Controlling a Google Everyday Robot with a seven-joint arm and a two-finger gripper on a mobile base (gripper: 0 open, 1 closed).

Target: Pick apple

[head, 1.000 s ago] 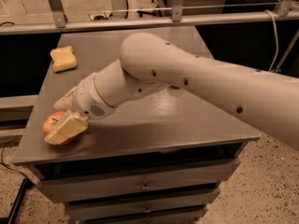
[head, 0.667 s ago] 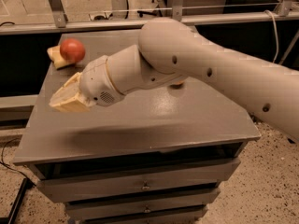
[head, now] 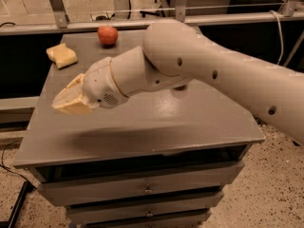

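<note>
The apple (head: 108, 34) is round and red and sits on the grey table top near its far edge, left of the middle. My gripper (head: 71, 101) is a pale cream wedge at the end of the thick white arm (head: 199, 70). It hangs over the left part of the table, pointing left and slightly down. It is well in front of the apple and does not touch it. Nothing shows in it.
A pale yellow sponge block (head: 61, 56) lies at the table's far left. The grey table (head: 142, 132) has drawers below its front edge. A metal rail and posts (head: 142, 20) run behind it. Speckled floor lies to the right.
One second ago the gripper was down at the apple near the front left corner. Now the apple sits at the far edge, away from the gripper, which is higher over the left side.
</note>
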